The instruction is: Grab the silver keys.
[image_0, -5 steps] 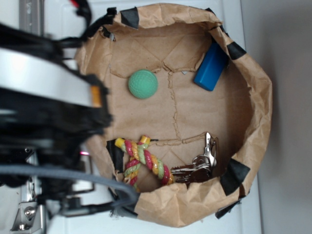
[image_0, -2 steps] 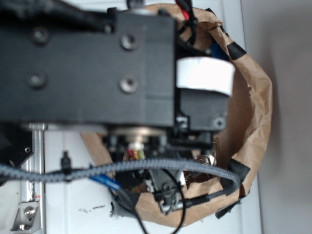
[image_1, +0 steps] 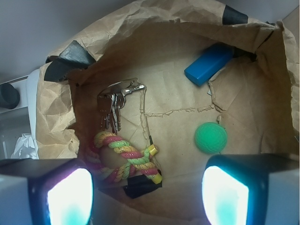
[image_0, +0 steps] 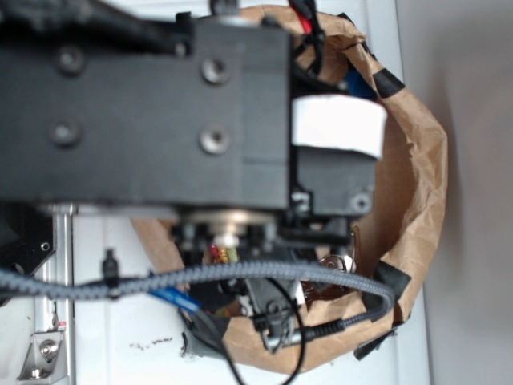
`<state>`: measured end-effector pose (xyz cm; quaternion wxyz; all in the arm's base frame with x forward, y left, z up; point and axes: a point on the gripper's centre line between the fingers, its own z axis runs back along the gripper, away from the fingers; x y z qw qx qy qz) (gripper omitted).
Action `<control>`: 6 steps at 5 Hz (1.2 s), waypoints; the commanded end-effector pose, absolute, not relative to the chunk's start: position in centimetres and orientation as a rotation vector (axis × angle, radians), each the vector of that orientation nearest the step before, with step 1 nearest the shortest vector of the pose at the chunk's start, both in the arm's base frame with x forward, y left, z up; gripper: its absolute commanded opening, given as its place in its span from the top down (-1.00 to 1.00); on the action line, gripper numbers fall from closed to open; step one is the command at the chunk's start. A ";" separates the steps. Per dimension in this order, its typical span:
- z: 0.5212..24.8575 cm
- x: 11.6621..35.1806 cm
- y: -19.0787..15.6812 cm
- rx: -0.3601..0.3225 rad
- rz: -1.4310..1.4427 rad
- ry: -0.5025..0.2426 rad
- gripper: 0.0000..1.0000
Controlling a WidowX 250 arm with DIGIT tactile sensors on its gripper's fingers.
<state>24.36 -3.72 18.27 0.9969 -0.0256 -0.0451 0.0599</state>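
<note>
The paper bag point(image_1: 56, 122) fills the wrist view, walls crumpled, black tape at the rim. The arm point(image_0: 144, 112) blocks most of the outside view, so bag contents read from the wrist cam only.

On the bag floor, big to small: rope toy point(image_1: 123, 159), red-yellow-green, curled at lower left; blue block point(image_1: 208, 64) at upper right against the wall; green ball point(image_1: 211, 138) right of centre; silver keys point(image_1: 115, 104) at upper left.

Gripper point(image_1: 147, 194): 2 fingers point(image_1: 68, 197) show at the bottom corners of the wrist view, well apart w/ nothing between them, so it's spread and empty. It hangs above the bag floor, not touching anything.

Key relation: the keys lie ahead of the gripper and off to the left in the wrist view, just beyond the rope toy, near the left bag wall. The blades run roughly up-down in the frame, pointing toward the toy; the clasp lies across the top, approx left-right. In the outside view only a glint of keys shows past the arm, near the bag's lower right wall.

My read: next move needs a shift forward and left before going down, fingers straddling the blades across their narrow side. Risk: catching the rope toy or the bag wall, both close by.
</note>
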 end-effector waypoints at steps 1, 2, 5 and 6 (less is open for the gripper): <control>19.9 24.9 -4.2 -0.063 0.109 -0.150 -1.00; 18.4 26.2 -3.6 -0.133 0.209 -0.234 -1.00; 12.9 28.7 -2.8 -0.247 0.307 -0.350 -1.00; 12.2 28.9 -3.2 -0.240 0.295 -0.332 -1.00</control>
